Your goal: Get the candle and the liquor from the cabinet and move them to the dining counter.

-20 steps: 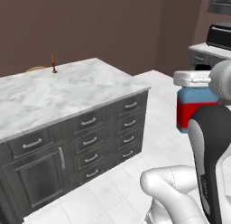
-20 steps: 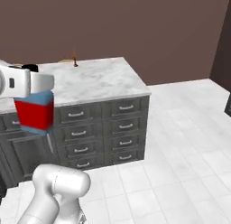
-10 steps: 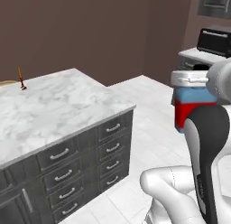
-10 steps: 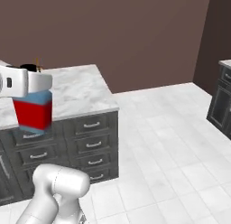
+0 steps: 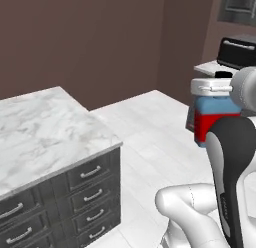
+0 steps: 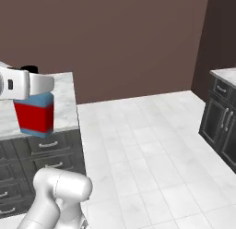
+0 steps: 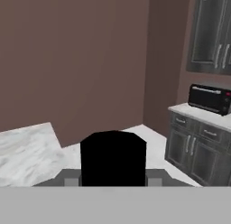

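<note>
The liquor (image 5: 215,119) is a squarish bottle, red below and blue above; it hangs upright in the air in front of the arm. My gripper (image 5: 212,92) is shut on its upper part. From the right, the liquor (image 6: 33,113) shows under the white hand of the gripper (image 6: 30,92). Its black cap (image 7: 113,157) sits low in the middle of the hand view. The dining counter (image 5: 45,132) lies to the left, with its marble corner (image 6: 64,99) behind the bottle. The cabinet (image 7: 212,33) hangs at the upper right. The candle is out of view.
A black oven-like appliance (image 7: 210,97) stands on a marble worktop over dark lower cupboards (image 7: 194,148) at the right. More dark cupboards (image 6: 221,117) line the right side. White tiled floor (image 6: 147,140) stretches between them and the counter, in front of a brown wall.
The whole picture has swung: the cameras turned right, so the counter slid left and the candle left the view. The bottle stays in the gripper in the same pose.
</note>
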{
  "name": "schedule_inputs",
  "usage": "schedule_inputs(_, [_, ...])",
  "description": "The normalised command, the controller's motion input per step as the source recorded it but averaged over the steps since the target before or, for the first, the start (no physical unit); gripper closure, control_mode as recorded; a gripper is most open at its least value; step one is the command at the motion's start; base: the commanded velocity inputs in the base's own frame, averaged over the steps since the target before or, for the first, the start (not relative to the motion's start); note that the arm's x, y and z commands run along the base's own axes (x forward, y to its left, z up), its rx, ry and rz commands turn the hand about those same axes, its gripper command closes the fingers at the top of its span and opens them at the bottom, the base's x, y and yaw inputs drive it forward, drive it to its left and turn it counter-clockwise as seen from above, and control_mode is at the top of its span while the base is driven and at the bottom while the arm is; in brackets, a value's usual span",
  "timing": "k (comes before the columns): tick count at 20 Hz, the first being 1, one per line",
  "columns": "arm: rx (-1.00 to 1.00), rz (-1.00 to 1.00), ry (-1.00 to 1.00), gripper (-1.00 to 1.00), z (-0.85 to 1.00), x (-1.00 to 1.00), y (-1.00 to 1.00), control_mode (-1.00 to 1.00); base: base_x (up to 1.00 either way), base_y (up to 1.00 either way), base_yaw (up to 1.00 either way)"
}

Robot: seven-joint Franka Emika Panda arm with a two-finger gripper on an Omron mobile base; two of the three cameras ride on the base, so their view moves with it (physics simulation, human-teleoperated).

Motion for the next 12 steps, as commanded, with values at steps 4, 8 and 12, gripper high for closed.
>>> schedule_inputs(4, [0.0,0.0,0.0,1.0,0.0,0.0,0.0,1.0,1.0,-1.0,0.4])
schedule_inputs(8, [0.0,0.0,0.0,1.0,0.0,0.0,0.0,1.0,0.96,-0.99,0.45])
schedule_inputs(12, [0.0,0.0,0.0,1.0,0.0,0.0,0.0,1.0,0.92,-0.9,0.49])
